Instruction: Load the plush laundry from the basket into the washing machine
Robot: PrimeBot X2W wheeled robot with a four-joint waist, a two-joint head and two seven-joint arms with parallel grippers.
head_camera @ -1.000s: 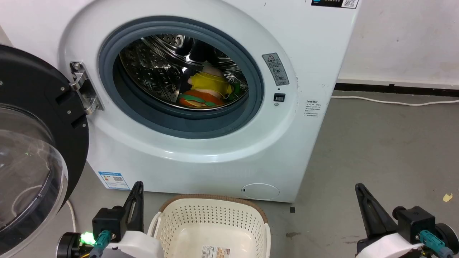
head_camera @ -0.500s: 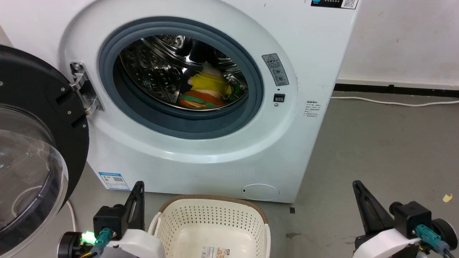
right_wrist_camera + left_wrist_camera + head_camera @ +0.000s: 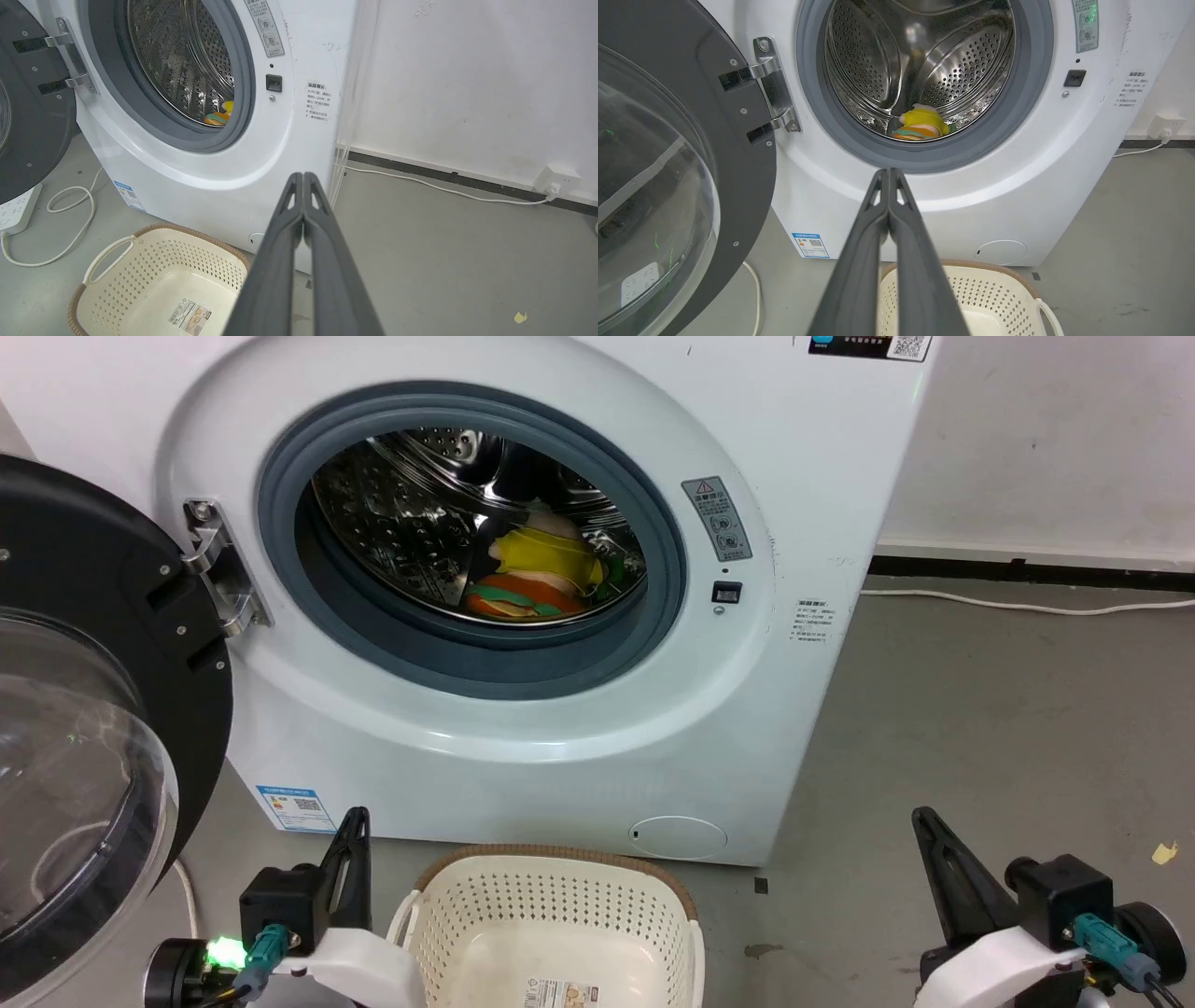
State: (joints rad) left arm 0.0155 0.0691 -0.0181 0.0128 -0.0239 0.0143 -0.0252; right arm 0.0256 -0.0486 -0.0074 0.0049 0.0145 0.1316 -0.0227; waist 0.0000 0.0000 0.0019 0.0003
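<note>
Washing machine (image 3: 560, 728): you face it head on; it takes up the upper left and centre of the head view, with its grey gasket (image 3: 485, 663) ringing the steel drum (image 3: 401, 513).
Door (image 3: 93, 569): swung fully open on its hinge, at the left edge of the frame, clear of the round opening and just above your left hand.
Floor (image 3: 980, 709): grey concrete, running to the right edge of the frame.
Basket (image 3: 560, 851): bottom centre, on the floor close before the machine's base, between your two hands; a paper label (image 3: 560, 992) lies on its bottom.
White cable (image 3: 1027, 604): along the foot of the wall, right of centre.
Plush laundry: inside the drum, low on its right side; the yellow plush (image 3: 546, 553) sits on the orange burger plush (image 3: 518, 597).
Left hand (image 3: 358, 817): lower left, fingers pressed together, holding nothing, just left of the basket.
Right hand (image 3: 922, 815): lower right, fingers pressed together, holding nothing, well apart from the basket.
Yellow scrap (image 3: 1164, 849): on the floor at the right edge.
</note>
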